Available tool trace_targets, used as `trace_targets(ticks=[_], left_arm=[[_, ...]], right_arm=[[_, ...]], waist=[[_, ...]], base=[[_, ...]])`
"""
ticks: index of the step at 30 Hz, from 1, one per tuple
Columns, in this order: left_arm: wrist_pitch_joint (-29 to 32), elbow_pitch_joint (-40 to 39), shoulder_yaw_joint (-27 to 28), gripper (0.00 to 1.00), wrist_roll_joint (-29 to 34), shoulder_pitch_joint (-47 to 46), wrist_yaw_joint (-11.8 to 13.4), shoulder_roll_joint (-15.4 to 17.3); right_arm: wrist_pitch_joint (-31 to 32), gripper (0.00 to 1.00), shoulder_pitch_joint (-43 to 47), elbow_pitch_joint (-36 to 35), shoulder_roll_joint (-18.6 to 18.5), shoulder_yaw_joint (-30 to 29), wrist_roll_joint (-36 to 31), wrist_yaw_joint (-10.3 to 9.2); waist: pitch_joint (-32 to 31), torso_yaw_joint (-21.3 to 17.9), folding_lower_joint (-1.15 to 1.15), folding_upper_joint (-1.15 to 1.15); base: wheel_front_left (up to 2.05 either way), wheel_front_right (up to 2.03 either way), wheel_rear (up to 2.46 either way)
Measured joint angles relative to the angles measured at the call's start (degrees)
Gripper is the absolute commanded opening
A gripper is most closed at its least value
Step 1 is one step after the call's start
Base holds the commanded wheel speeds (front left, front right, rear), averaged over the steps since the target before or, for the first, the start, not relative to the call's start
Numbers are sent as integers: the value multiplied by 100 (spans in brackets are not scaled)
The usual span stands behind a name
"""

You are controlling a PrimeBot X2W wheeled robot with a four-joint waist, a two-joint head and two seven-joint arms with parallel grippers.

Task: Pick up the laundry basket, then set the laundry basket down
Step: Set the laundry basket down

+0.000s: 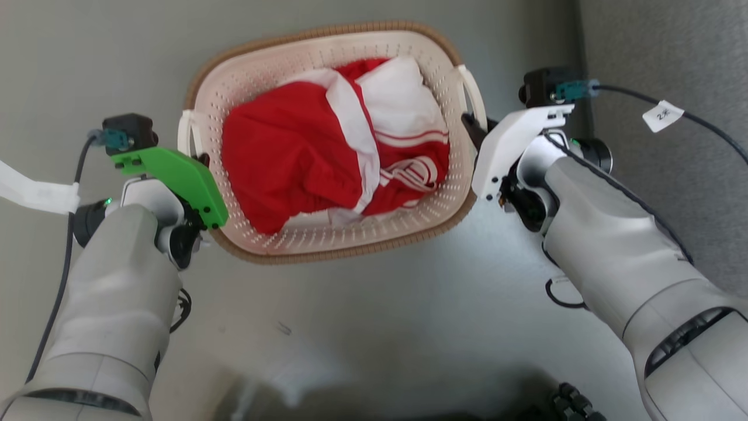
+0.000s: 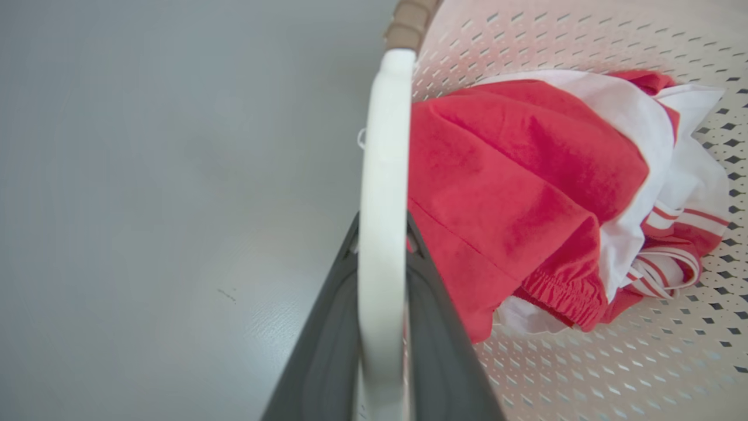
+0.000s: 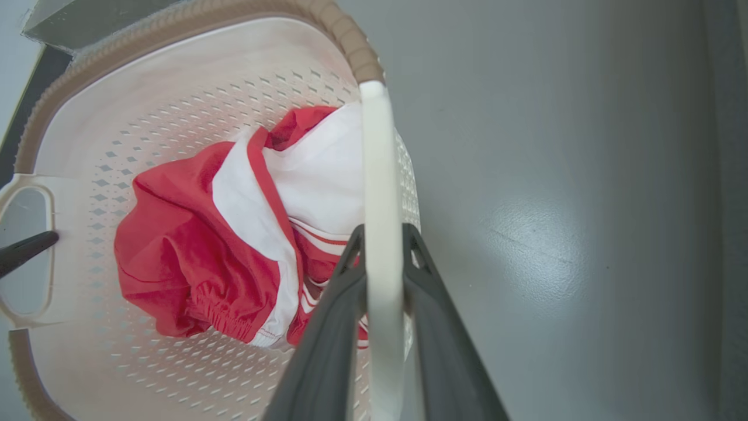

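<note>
The laundry basket [image 1: 327,242] is cream-white and perforated, with a brown woven rim, and sits at the top centre of the head view over the grey floor. Red and white clothes [image 1: 327,146] fill it. My left gripper [image 1: 201,159] is shut on the basket's left white loop handle [image 2: 383,175]. My right gripper [image 1: 472,127] is shut on the right loop handle [image 3: 381,204]. In each wrist view the white handle runs between the two dark fingers [image 2: 327,339] [image 3: 327,339]. The tip of the left gripper pokes through the far handle [image 3: 23,248] in the right wrist view.
Plain grey floor [image 1: 374,327] lies all around the basket. A grey carpeted surface [image 1: 672,58] runs along the right side in the head view. Cables trail from both wrists, one with a white tag [image 1: 662,115]. A dark object [image 1: 575,403] sits at the bottom edge.
</note>
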Motion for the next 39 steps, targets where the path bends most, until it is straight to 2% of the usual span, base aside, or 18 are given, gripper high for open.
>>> trace_targets(ticks=[20,39], left_arm=[[-520,-18,-9,0,108,-638,0,41],[-799,178,-58,0,153,-849,-32,-47]], right_arm=[[-503,0,-694,172,8,-40,-90,-8],[-688,0,-879,425,29,-69,-98,58]], waist=[[971,39,0,0],[1359,126,-1,0]], base=[[0,0,0],[0,0,0]])
